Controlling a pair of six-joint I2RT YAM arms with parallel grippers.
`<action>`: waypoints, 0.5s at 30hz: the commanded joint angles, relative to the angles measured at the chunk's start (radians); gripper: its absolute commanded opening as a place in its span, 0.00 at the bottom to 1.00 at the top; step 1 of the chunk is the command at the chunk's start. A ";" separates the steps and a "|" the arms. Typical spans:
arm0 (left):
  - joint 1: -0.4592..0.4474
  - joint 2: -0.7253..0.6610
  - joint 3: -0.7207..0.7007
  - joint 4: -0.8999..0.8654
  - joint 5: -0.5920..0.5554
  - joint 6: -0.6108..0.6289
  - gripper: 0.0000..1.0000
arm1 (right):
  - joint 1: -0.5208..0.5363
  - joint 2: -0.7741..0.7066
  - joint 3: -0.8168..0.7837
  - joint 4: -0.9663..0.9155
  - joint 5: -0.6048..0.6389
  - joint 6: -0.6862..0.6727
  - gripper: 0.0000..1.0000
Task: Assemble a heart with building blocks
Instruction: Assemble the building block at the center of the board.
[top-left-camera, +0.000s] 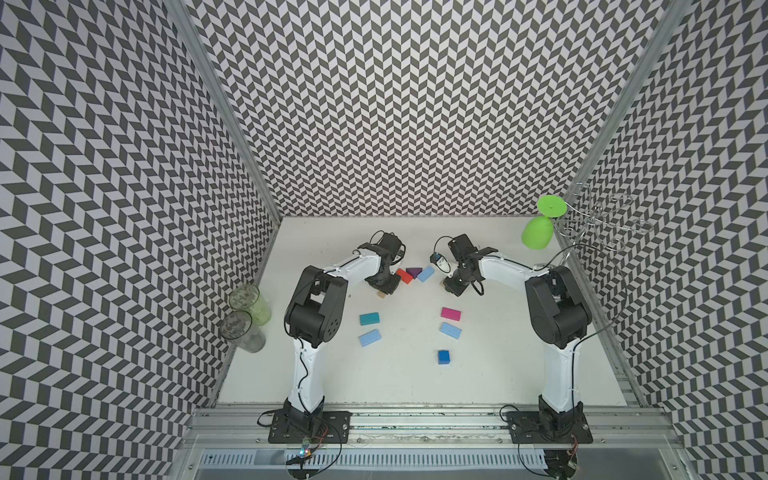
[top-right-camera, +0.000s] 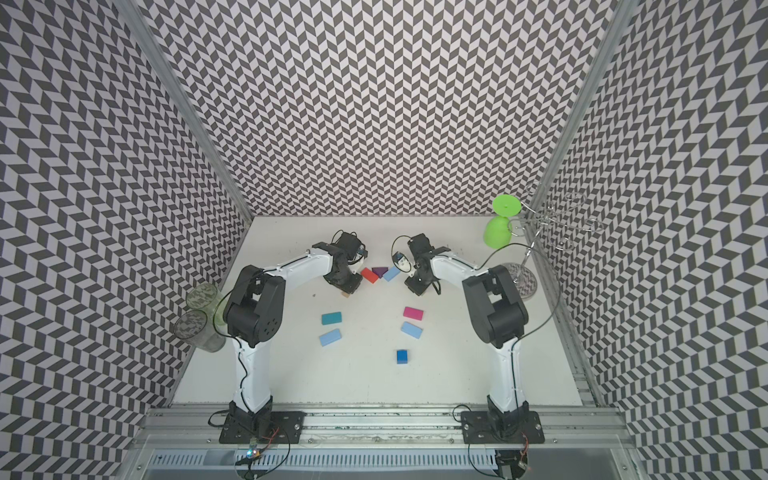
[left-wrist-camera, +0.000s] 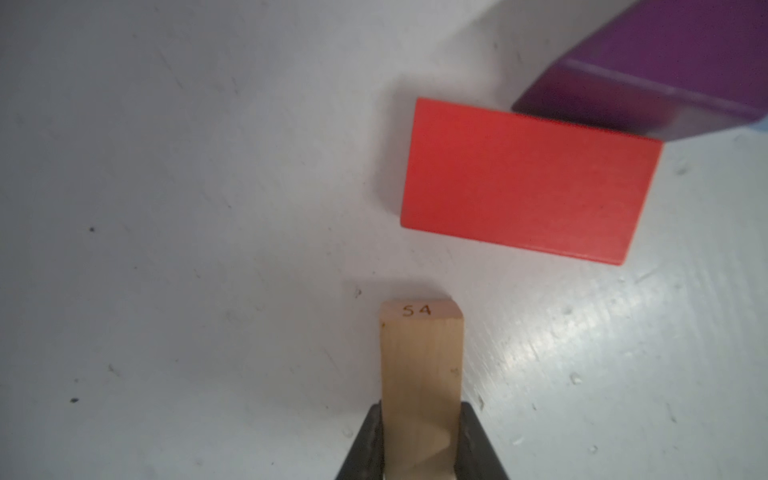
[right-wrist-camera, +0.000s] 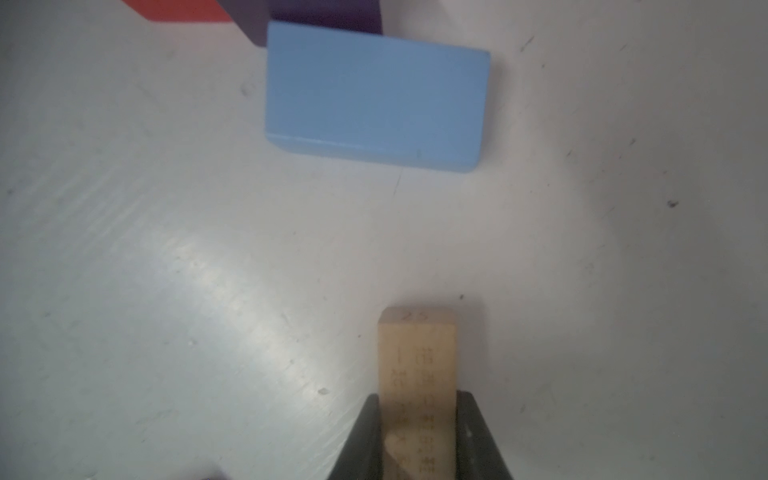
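Left gripper (left-wrist-camera: 420, 406) clamps tan block (left-wrist-camera: 420, 353) marked perhaps 54, fingers (left-wrist-camera: 360, 451) cropped

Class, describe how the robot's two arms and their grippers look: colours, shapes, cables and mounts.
Both the left arm and right arm have smooth white link shells, bulky black joint housings and thin black cables running along them. Each is bolted to a black base plate on an aluminium rail. The left gripper and right gripper show dark, tapering fingers.
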 joint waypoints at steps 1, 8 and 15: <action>-0.006 0.019 0.008 -0.082 0.012 0.026 0.12 | -0.001 0.032 0.024 0.026 -0.004 0.011 0.00; -0.009 0.056 0.062 -0.093 0.013 0.035 0.12 | -0.003 0.046 0.037 0.034 -0.006 0.009 0.00; -0.015 0.068 0.087 -0.095 0.023 0.051 0.11 | -0.001 0.057 0.050 0.039 -0.011 0.011 0.00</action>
